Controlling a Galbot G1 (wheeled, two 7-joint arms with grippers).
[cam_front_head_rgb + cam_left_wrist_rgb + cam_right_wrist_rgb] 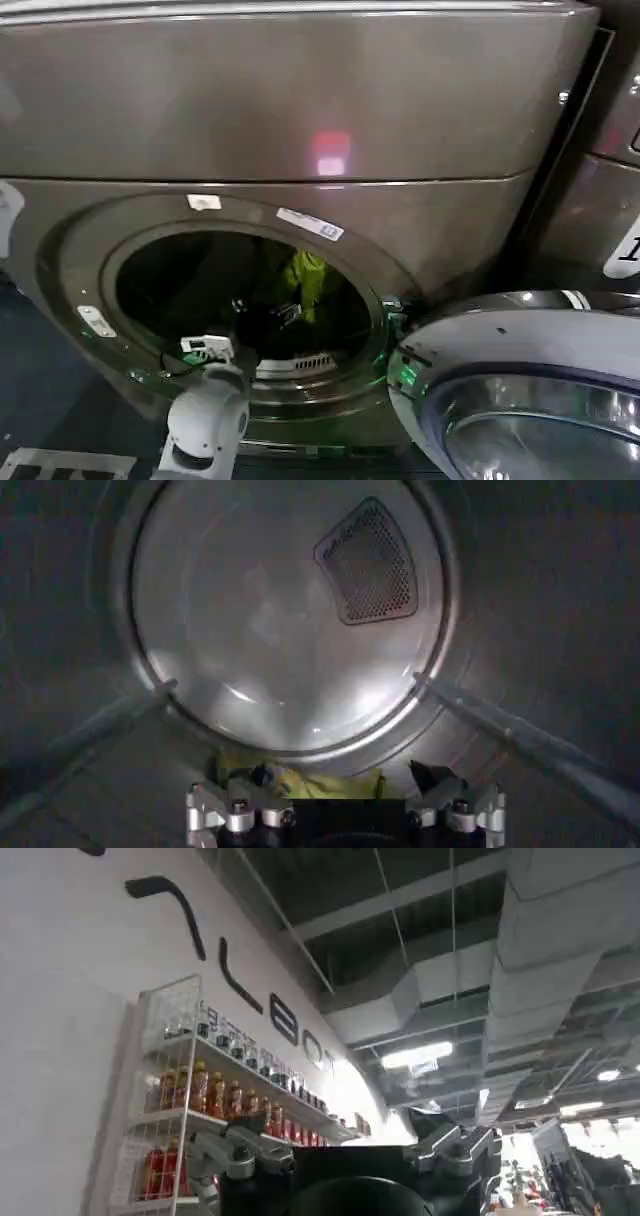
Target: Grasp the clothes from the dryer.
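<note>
Left gripper (345,798) sits inside the dryer (300,120), jaws spread astride the clothes (300,780) at 6 o'clock; closing remains.

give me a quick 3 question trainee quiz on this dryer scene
1. True or false: the dryer door is shut.
2. Which arm reaches into the drum? A) left B) right C) both
3. Fill in: the clothes the left gripper is at are yellow-____.

Key:
1. False. The door hangs open at the robot's right of the port.
2. A. The left arm goes in through the port; the left wrist view looks at the drum's back wall. The right gripper points up at a shelf of bottles and a ceiling.
3. Green. They lie low in the drum, between the left fingers.
</note>
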